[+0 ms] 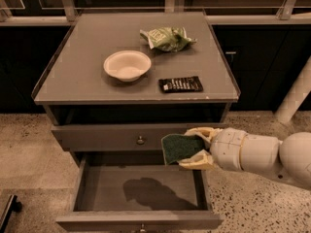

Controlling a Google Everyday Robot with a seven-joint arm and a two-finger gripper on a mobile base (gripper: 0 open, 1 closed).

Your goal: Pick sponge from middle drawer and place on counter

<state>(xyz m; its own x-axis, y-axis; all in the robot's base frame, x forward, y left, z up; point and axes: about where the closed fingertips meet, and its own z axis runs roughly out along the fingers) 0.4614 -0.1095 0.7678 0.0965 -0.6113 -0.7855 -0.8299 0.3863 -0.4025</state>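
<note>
My gripper [194, 147] comes in from the right and is shut on the sponge [179, 147]. The sponge's dark green face is towards the camera. I hold it in the air above the open middle drawer [141, 191], level with the shut drawer front above it. The drawer tray below shows only the sponge's shadow. The grey counter [87, 62] lies higher up, behind the gripper.
On the counter stand a white bowl [127, 65], a light green snack bag [167, 37] and a flat black wrapper [181, 84]. The top drawer [121, 139] is shut with a small knob. A white post [296, 93] stands at the right. The floor is speckled.
</note>
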